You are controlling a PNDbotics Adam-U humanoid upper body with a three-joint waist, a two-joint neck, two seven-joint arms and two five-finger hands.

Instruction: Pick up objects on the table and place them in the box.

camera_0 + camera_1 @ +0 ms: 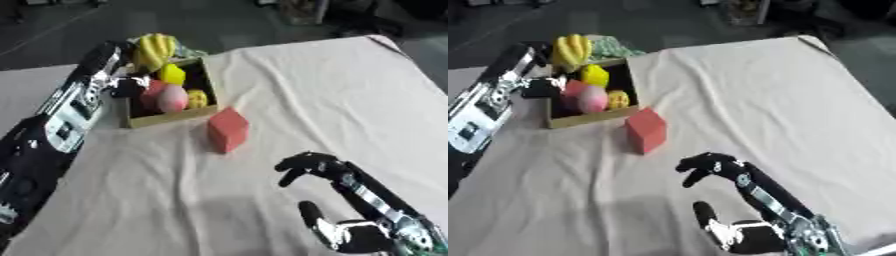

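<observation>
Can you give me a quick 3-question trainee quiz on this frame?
1. True or false: the red block is inside the box.
2. Which hand is at the box: A) left hand B) right hand?
3. What is at that hand, above the box?

Key: 1. False, it sits on the white cloth just in front of the box. 2. A. 3. The bananas.

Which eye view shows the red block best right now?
The left eye view: the red block sits nearer the picture's middle, beside the box, top and sides plain. The right eye view shows the same block whole, further left, with nothing covering it.
</observation>
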